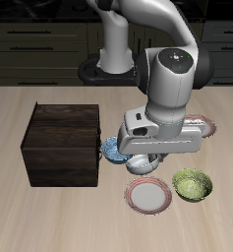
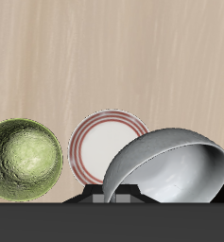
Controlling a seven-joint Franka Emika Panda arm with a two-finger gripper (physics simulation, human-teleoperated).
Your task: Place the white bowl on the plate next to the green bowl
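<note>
My gripper (image 1: 145, 157) is shut on the rim of the white bowl (image 2: 170, 168), which hangs tilted in the air; in the exterior view the white bowl (image 1: 138, 165) shows as a grey curve under the hand. The plate (image 1: 147, 195) with the pinkish-red rim lies just below and a little nearer the table's front edge. It shows beside the held bowl in the wrist view (image 2: 102, 144). The green bowl (image 1: 193, 184) stands right beside that plate; it also shows in the wrist view (image 2: 24, 159). The fingertips are mostly hidden.
A blue-and-white patterned bowl (image 1: 112, 150) stands behind the gripper, next to a dark wooden box (image 1: 62, 145). A second look-alike plate (image 1: 204, 126) lies farther back, partly hidden by the arm.
</note>
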